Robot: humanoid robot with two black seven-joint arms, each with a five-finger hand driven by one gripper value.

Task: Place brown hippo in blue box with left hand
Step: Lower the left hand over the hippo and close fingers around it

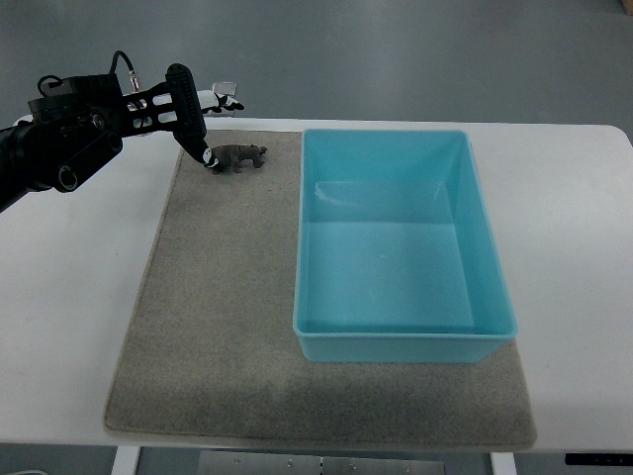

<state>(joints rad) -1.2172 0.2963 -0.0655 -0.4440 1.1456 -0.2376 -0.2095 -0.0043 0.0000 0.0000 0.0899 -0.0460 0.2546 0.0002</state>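
Observation:
The brown hippo [238, 157] stands on the grey mat [198, 327] near its far left corner, head toward the blue box [300, 247]. The box is empty and sits on the right part of the mat, a short gap right of the hippo. My left hand [194, 117] reaches in from the upper left, and one black finger [205, 151] points down with its tip at the hippo's rear, touching or nearly touching it. The other fingers are spread above and behind the toy, and nothing is held. My right arm does not show.
The mat lies on a white table [69, 297] whose far edge runs just behind the hippo and the box. Grey floor lies beyond it. The left arm's black wrist and cables [69, 129] hang over the table's far left corner.

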